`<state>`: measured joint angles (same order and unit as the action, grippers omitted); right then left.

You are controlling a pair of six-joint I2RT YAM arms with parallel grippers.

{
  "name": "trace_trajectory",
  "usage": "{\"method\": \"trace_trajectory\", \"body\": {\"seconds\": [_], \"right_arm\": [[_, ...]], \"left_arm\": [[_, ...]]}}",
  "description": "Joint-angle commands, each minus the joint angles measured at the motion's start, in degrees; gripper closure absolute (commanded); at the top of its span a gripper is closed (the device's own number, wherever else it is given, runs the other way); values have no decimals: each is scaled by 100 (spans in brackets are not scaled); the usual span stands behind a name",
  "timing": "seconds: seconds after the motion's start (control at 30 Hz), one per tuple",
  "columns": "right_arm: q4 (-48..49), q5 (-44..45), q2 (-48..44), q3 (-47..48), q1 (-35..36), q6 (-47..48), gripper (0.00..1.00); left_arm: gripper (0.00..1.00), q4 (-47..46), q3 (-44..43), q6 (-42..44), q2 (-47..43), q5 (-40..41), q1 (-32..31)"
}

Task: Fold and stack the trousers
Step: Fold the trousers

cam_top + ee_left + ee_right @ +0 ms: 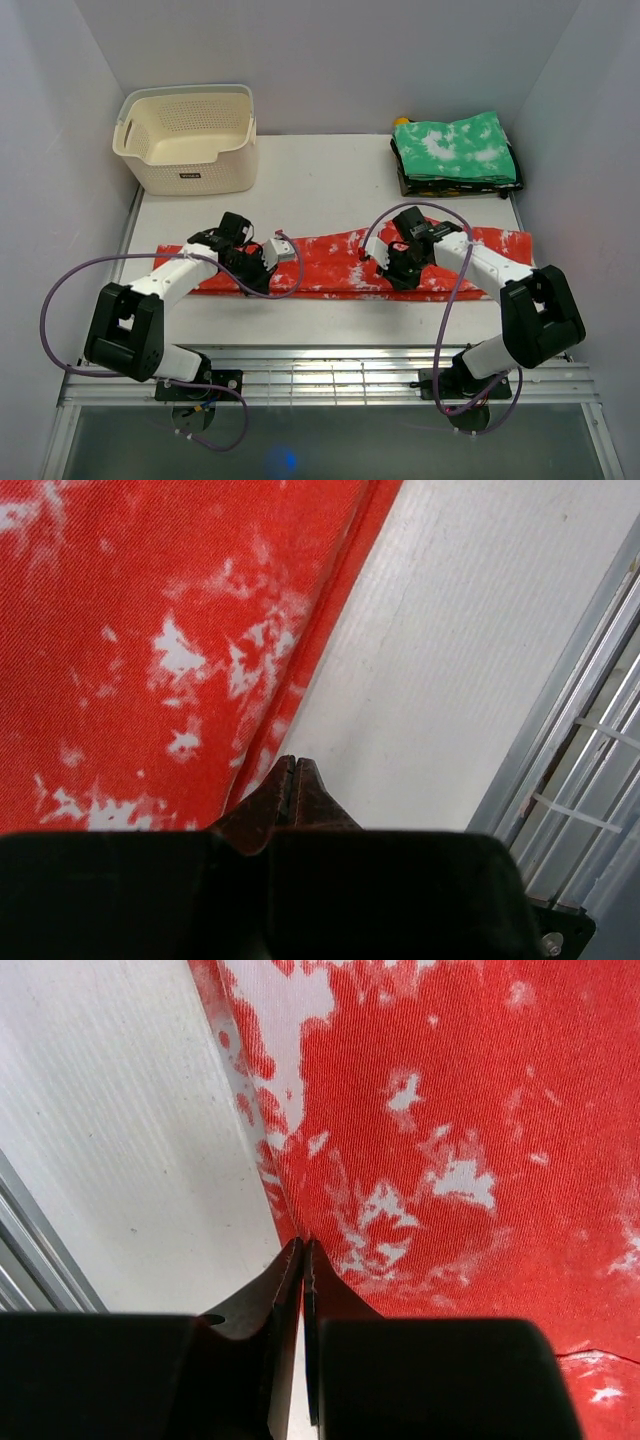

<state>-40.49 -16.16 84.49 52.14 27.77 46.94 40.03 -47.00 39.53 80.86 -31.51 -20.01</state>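
White surface (pixel 330 170) carries the trousers (pixel 330 262), spread flat in a long strip across its middle; a cream basket (pixel 190 178) stands at the far left corner, a folded green cloth (pixel 455 148) at the far right; the left tool (pixel 292 770) and right tool (pixel 303 1255), well apart, are each clenched on the strip's near edge.
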Motion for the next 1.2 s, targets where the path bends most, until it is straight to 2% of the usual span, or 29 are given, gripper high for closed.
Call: {"method": "trace_trajectory", "body": {"seconds": [0.0, 0.13, 0.27, 0.37, 0.57, 0.73, 0.9, 1.07, 1.1, 1.17], "right_arm": [[-170, 34, -257, -239, 193, 0, 92], [180, 297, -231, -730, 413, -106, 92], [691, 823, -170, -1134, 703, -308, 92], [928, 1062, -134, -1259, 888, -413, 92], [1052, 1273, -99, -1276, 949, -466, 92], [1175, 1475, -117, -1391, 1011, -449, 92], [1254, 1590, -108, -1408, 1038, -466, 92], [1149, 1590, -222, -1146, 1038, -650, 92], [1105, 1573, -248, -1058, 1038, -755, 80], [913, 1415, -415, -742, 1038, -870, 64]], "left_arm": [[100, 172, 217, 248, -369, 39, -29], [100, 181, 315, 222, -448, -4, -29], [84, -13, 209, -59, -562, 74, -29], [80, -57, 121, -121, -554, 118, -29], [83, -355, 112, -454, -387, 110, -29], [90, -716, 279, -727, -115, 382, -29], [100, -479, 612, -395, 26, 356, -29], [100, -338, 1008, -68, 211, 584, -29], [100, -364, 1061, -51, 254, 636, -29], [100, -487, 1158, -85, 316, 733, -29]]}}
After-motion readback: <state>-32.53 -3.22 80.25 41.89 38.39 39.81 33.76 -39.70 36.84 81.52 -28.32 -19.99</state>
